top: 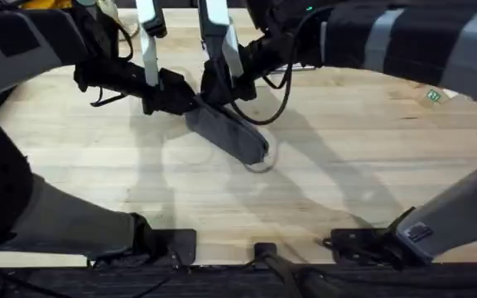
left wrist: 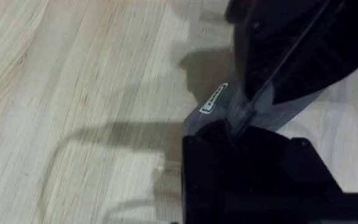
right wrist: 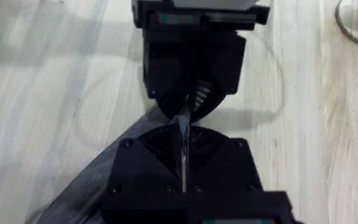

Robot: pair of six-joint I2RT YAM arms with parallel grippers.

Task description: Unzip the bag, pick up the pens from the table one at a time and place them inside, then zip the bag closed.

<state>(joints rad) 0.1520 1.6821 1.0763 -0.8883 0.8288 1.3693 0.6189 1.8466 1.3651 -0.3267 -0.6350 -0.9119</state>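
Note:
The grey bag lies slantwise in the middle of the table. Both grippers meet at its far end. My left gripper comes in from the left and is shut on the fabric beside a small label. Facing it, my right gripper is shut on a thin grey edge of the bag. In the right wrist view, more of the bag trails off under my fingers. Whether the zip is open cannot be told. A pen is partly in view behind my right gripper.
A thin pale loop lies on the wood by the bag's near end. A small green-marked tag sits at the far right. A round pale object shows at the edge of the right wrist view.

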